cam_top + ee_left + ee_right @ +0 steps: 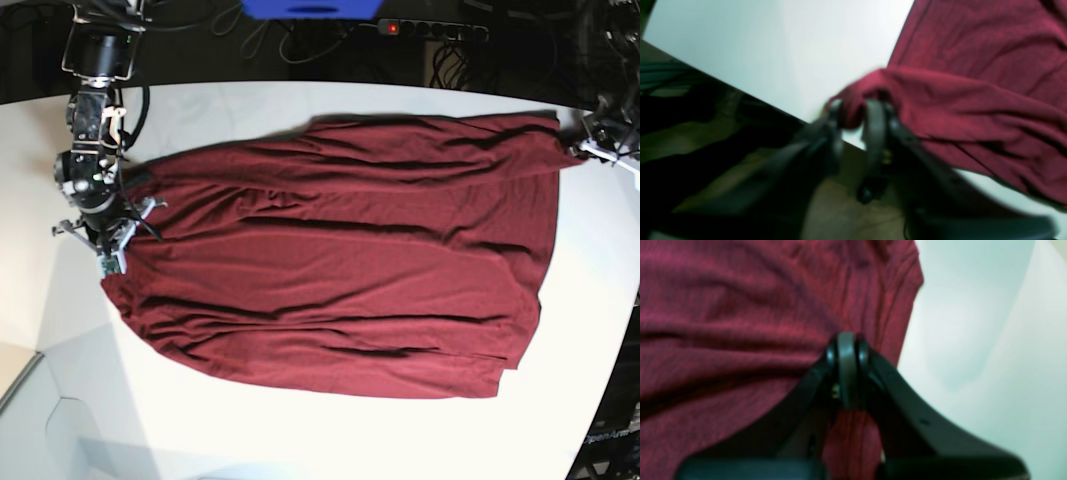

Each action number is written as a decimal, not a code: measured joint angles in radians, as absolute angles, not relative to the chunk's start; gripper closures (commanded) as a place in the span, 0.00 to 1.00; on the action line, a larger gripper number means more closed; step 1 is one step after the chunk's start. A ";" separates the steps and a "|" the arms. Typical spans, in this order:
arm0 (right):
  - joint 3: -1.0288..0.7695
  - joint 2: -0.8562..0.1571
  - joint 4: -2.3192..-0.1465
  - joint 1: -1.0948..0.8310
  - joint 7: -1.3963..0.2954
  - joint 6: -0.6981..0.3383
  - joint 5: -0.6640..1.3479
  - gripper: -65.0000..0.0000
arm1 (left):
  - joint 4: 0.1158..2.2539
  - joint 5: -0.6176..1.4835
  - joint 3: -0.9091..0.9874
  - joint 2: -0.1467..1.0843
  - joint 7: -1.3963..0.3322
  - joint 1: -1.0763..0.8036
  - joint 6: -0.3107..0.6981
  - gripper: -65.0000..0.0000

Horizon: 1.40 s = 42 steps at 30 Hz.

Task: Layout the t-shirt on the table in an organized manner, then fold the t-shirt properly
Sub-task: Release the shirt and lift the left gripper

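Left gripper (pixel 853 115) fills the bottom of the left wrist view, blurred, its jaws parted with a bunched corner of the t-shirt (pixel 973 86) between them. Can't tell if it is gripping that bunch or letting go; the cloth touches at least one finger.

Largest first: the table (pixel 300 440), white with a curved edge, carries everything. The t-shirt (pixel 340 270) lies spread across its middle, dark maroon, mostly open but rippled with long wrinkles running side to side, and the lower hem looks uneven. It is stretched between the two arms, likely to pull it flat for the layout step; folding not started, by my read.

The right gripper (pixel 846 350) sits on the base view's left, at the shirt's edge (pixel 105 255). Its jaws are pressed together and the wrist view shows fabric gathered right at the tips, so it looks clamped on the t-shirt edge. That arm hangs down from above, wrist tilted, tips at table level.

The left gripper (pixel 590 145) is on the base view's right, at the far corner of the shirt near the table edge. The arm reaches in from off-frame, gripper raised and pointing nearly straight down, with the tips out near the rim, floor visible below them in the wrist view.
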<state>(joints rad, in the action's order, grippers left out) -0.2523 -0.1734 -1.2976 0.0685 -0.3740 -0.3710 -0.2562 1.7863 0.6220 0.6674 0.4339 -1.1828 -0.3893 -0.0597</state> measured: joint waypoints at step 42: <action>-0.249 -0.152 -1.297 0.061 -0.362 -0.371 -0.257 1.00 | 1.063 0.200 0.416 0.319 -0.657 0.162 -0.061 1.00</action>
